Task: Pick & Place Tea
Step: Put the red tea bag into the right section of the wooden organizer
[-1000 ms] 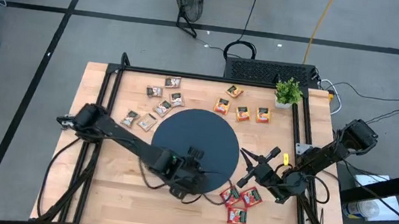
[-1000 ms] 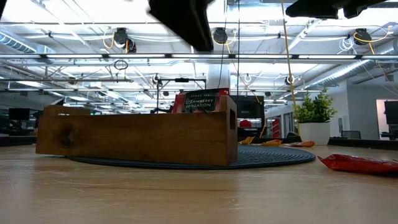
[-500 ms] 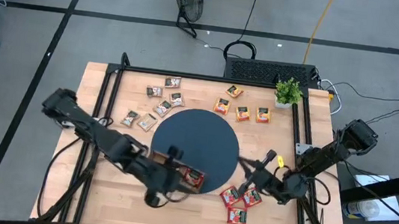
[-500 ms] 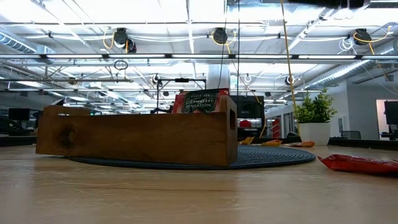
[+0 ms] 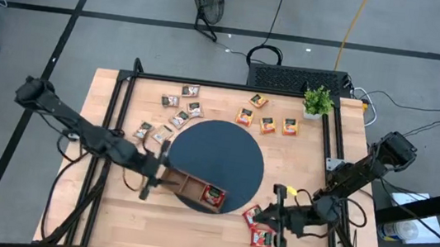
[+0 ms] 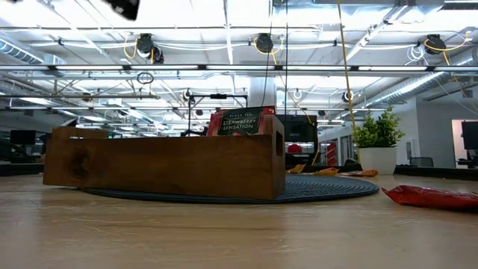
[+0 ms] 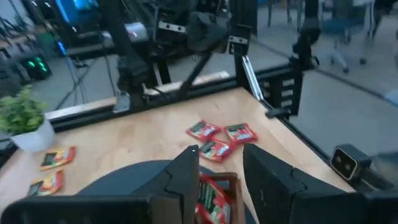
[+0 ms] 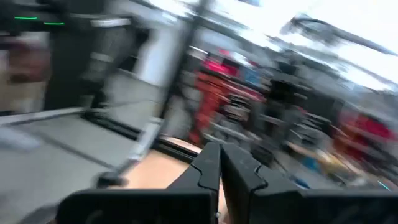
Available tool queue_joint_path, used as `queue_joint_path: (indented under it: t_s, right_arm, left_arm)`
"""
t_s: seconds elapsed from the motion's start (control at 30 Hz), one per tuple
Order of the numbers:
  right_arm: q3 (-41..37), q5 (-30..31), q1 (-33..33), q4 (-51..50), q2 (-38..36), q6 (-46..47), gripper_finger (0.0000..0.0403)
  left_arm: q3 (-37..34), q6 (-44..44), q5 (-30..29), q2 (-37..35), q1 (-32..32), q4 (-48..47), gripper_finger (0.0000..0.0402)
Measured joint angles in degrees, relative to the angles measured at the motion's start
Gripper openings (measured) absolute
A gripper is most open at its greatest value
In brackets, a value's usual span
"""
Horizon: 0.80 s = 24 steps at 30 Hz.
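Note:
The long wooden tray [image 5: 189, 187] lies on the near edge of the dark round mat [image 5: 221, 153]. One red tea sachet [image 5: 213, 194] stands in its right compartment, also seen in the low view [image 6: 240, 121]. My left gripper [image 5: 149, 180] hangs open and about level just off the tray's left end, with nothing between its fingers [image 7: 221, 155]. More red sachets [image 5: 262, 225] lie flat at the near right. My right gripper [image 5: 274, 219] hovers shut [image 8: 219, 149] over them. Dark brown sachets [image 5: 175, 114] lie at the far left, orange ones [image 5: 267, 122] at the far middle.
A small potted plant [image 5: 317, 101] stands at the far right corner. Black frame rails [image 5: 115, 128] run along the table's left and right sides. Bare wood shows along the near edge [image 5: 190, 236]. One red sachet [image 6: 429, 196] lies at the right in the low view.
My left gripper has drawn back from above the tray's right end toward the table's left edge and tipped up to about level, uncovering the tray and the sachet in it. My right gripper has swung round toward the near edge, over the red sachets.

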Motion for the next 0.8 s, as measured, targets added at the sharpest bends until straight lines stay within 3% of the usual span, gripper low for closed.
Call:
queue_joint_path:
  t_s: [0.07,0.17,0.27,0.37,0.47,0.7,0.8]
  right_arm:
    - [4.10,9.19,0.49,-6.21,-0.07,0.23,0.0026]
    - [15.24,20.80,1.56,-31.79,0.22,2.08,0.0082]
    - [31.05,21.61,1.58,-69.72,2.28,23.85,0.0150]
    - [46.03,8.47,-0.76,-102.63,6.95,53.08,0.0203]
    - [53.25,-5.34,-3.64,-121.72,12.56,73.37,0.0232]
    - [52.52,-25.29,-6.38,-140.39,22.19,95.63,0.0232]
    - [49.93,-29.34,-6.35,-141.32,24.36,100.11,0.0225]
  left_arm:
    - [-4.73,-0.15,-0.10,-4.03,0.67,2.95,0.0129]
    - [-10.46,-0.97,-0.38,-8.89,1.70,7.20,0.0129]
    - [-14.61,-1.93,-0.51,-12.07,2.40,9.85,0.0129]
    - [-16.70,-2.45,-0.49,-13.99,2.65,9.75,0.0129]
    - [-17.80,-3.84,-0.49,-14.44,2.65,9.33,0.0129]
    - [-18.03,-4.41,-0.47,-14.46,2.65,9.41,0.0129]
    - [-18.03,-4.49,-0.45,-14.46,2.65,9.35,0.0129]
